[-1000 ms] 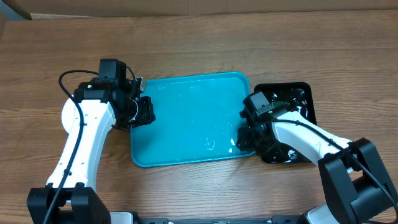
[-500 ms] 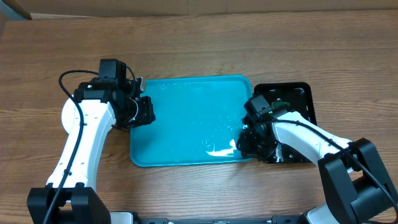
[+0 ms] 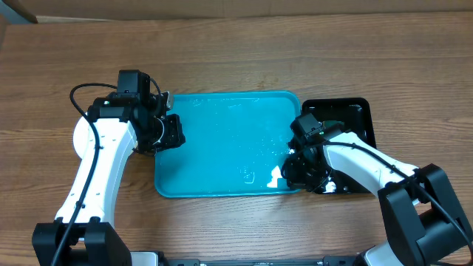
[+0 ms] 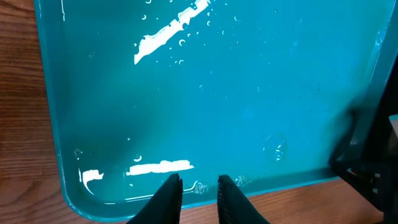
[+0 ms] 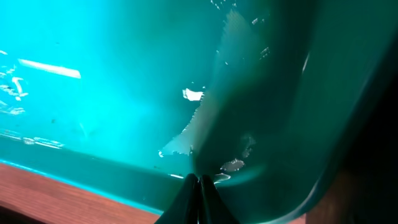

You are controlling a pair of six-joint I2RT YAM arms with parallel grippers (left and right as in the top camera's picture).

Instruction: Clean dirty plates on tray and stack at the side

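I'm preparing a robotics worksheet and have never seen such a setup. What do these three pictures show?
These are two white robot arms at a wooden table, each ending in a two-finger hand. One picture is taken from above; the other two come from cameras on each wrist, looking past the fingers. A wet turquoise tray lies in the middle, a smaller black tray beside it. The left hand sits at the tray's left rim, fingers slightly apart. The right hand is at the tray's near right corner, fingers together; whether it pinches anything is unclear. A white plate is partly in view behind the left arm.
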